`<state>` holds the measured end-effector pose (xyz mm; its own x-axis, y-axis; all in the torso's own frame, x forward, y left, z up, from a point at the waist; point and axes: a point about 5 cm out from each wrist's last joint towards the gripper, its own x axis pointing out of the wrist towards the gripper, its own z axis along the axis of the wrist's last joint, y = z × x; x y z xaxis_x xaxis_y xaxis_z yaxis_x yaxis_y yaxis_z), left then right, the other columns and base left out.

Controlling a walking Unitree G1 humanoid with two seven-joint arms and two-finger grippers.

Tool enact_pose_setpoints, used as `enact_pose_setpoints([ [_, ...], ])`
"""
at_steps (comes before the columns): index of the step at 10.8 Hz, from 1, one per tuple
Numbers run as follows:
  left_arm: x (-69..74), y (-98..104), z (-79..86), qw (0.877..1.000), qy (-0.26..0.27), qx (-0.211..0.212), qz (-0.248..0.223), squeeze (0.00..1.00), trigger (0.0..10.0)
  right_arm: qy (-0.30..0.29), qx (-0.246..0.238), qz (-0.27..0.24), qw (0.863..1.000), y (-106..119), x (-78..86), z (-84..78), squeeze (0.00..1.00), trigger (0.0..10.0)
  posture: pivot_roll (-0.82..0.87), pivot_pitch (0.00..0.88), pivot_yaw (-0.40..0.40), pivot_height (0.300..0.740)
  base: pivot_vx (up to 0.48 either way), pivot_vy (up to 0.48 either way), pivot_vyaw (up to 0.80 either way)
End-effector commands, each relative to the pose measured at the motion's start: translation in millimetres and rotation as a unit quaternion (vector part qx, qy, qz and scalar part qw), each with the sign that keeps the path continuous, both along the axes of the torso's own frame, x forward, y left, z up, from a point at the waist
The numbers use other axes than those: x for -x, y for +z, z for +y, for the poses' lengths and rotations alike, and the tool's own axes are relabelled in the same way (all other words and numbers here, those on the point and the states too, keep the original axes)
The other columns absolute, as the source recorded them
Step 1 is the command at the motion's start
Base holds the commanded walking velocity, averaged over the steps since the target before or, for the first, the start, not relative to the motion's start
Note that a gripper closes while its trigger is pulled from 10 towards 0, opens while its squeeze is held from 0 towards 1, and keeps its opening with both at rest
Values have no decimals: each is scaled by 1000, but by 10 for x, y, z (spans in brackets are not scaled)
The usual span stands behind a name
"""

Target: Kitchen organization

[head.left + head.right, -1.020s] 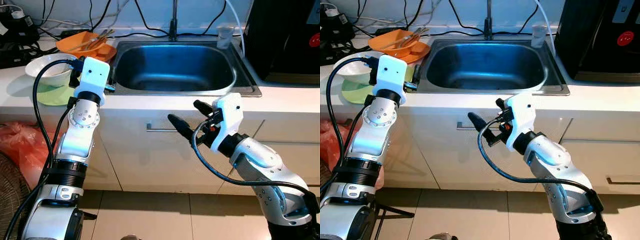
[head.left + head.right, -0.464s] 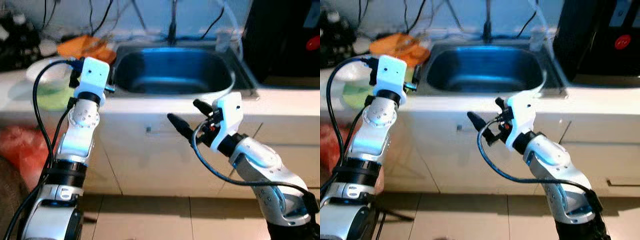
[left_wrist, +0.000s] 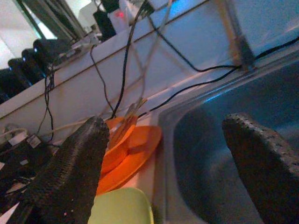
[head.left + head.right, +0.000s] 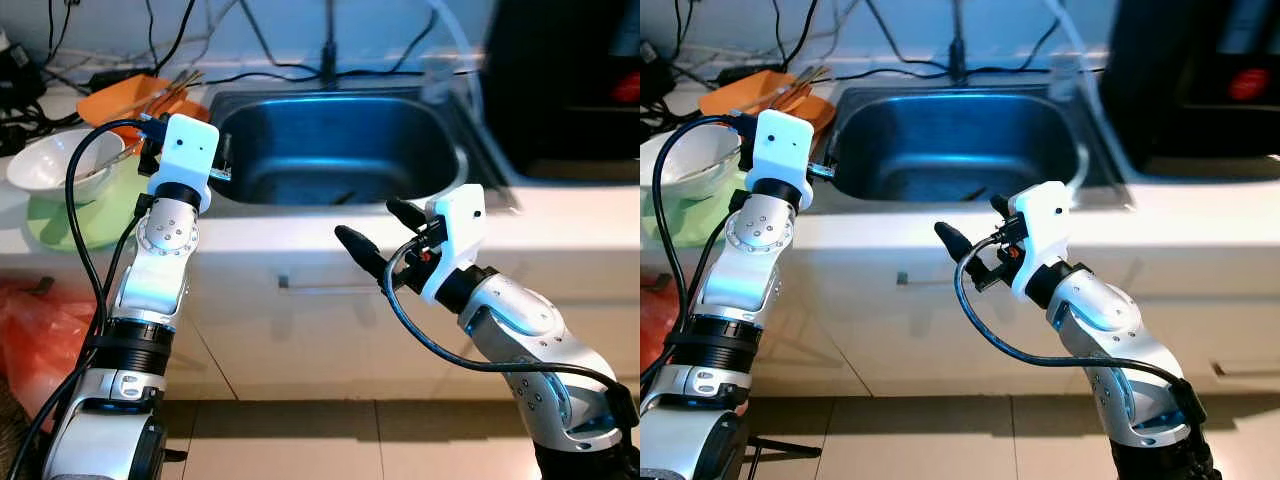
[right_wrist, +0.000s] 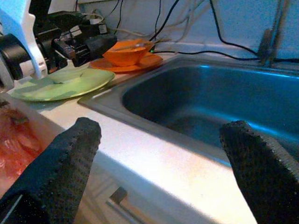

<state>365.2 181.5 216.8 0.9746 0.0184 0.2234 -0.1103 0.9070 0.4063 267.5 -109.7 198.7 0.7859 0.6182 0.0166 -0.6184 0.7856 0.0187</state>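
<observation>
Right gripper [image 4: 372,232] hangs in front of the white counter edge [image 4: 300,235], black fingers spread wide, nothing between them, just before the stainless steel sink basin [image 4: 335,150]. Left gripper [image 3: 168,154], fingers also wide apart and empty, sits raised at the sink's left rim. Beyond it: orange bowl with chopsticks [image 4: 135,95] on an orange plate; white bowl [image 4: 55,165] on a light green plate [image 4: 85,215].
</observation>
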Motion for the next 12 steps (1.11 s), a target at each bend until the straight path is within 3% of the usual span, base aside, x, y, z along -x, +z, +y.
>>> enact_pose_setpoints([
  [1,-4,64,8,1000,2,-2,-8,0,10000,5,-1,-12,1000,44,12,9,0,10000,42,21,59,740,428,0,0],
  [5,6,54,5,1000,2,-2,-7,0,10000,9,2,-10,1000,24,26,13,0,10000,42,24,58,740,403,0,0],
  [9,35,48,14,1000,12,-4,-11,0,10000,13,3,-9,1000,21,40,15,0,10000,42,29,55,740,0,0,0],
  [12,48,50,24,999,35,-12,-20,0,10000,16,2,-12,1000,29,38,24,0,10000,46,30,54,740,0,0,800],
])
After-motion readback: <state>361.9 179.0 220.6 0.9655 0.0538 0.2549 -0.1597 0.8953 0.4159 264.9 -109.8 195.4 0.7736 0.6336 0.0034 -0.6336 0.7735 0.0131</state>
